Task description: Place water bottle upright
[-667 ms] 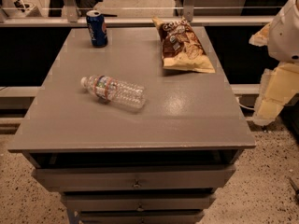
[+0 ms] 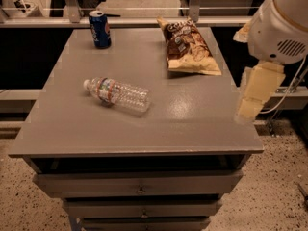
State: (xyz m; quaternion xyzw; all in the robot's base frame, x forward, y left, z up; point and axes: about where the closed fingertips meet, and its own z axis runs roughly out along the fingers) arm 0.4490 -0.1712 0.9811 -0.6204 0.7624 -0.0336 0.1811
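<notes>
The water bottle (image 2: 118,94) lies on its side on the grey table (image 2: 183,124), left of centre. It is clear and ribbed, its white cap points left, and a red-and-blue label band sits near the cap end. My gripper (image 2: 250,102) hangs at the table's right edge, well to the right of the bottle and not touching it. Its cream fingers point down below the white arm housing (image 2: 281,28). The gripper holds nothing that I can see.
A blue soda can (image 2: 100,29) stands upright at the back left of the table. A brown chip bag (image 2: 190,46) lies flat at the back right. The table has drawers (image 2: 139,184) below its front edge. A rail and dark gaps run behind the table.
The arm and gripper have moved left, from beside the table to over its right edge. The bottle, can and chip bag have not moved.
</notes>
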